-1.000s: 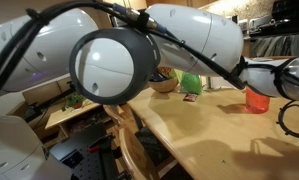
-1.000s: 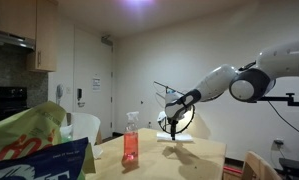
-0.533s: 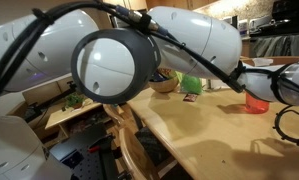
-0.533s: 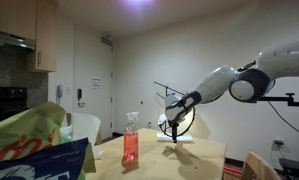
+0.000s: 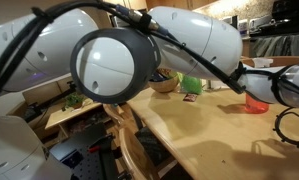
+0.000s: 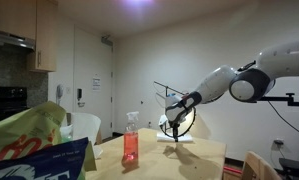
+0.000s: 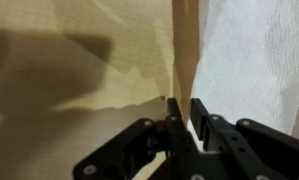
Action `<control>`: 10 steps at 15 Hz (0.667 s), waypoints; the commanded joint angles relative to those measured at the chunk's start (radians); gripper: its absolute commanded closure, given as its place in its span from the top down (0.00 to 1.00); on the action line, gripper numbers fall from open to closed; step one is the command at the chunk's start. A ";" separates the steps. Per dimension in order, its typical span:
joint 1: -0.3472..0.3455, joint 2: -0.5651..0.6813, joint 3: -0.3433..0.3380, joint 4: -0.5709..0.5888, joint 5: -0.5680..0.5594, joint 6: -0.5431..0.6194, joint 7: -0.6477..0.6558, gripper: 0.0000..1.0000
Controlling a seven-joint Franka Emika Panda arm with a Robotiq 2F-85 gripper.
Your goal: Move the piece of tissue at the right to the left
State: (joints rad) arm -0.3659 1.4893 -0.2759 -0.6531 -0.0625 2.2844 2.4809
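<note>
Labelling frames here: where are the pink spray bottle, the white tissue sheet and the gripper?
pink spray bottle [image 6: 130,148]: exterior view, lower body.
white tissue sheet [image 7: 251,60]: wrist view, flat middle.
gripper [image 7: 186,108]: wrist view, between jaw tips.

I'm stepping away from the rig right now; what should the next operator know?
Tool: down at the table, jaws almost together at the edge of the tissue; I cannot tell whether it is pinched.
The tissue lies on the table, to the right in the wrist view.
Done: the approach.
Left: confirm the grip, lift, carry it left, release.
</note>
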 commanded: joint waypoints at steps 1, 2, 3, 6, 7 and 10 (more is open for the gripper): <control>0.014 0.000 -0.023 0.005 -0.018 -0.021 0.041 0.00; 0.013 0.000 -0.025 0.009 -0.018 -0.020 0.041 0.00; 0.014 0.000 -0.032 0.016 -0.019 -0.028 0.045 0.00; 0.015 -0.001 -0.059 0.042 -0.030 -0.023 0.071 0.00; 0.015 -0.001 -0.064 0.047 -0.037 -0.015 0.074 0.00; 0.019 -0.005 -0.078 0.056 -0.061 -0.023 0.082 0.26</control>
State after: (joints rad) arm -0.3577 1.4844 -0.3335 -0.6195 -0.0866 2.2845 2.5217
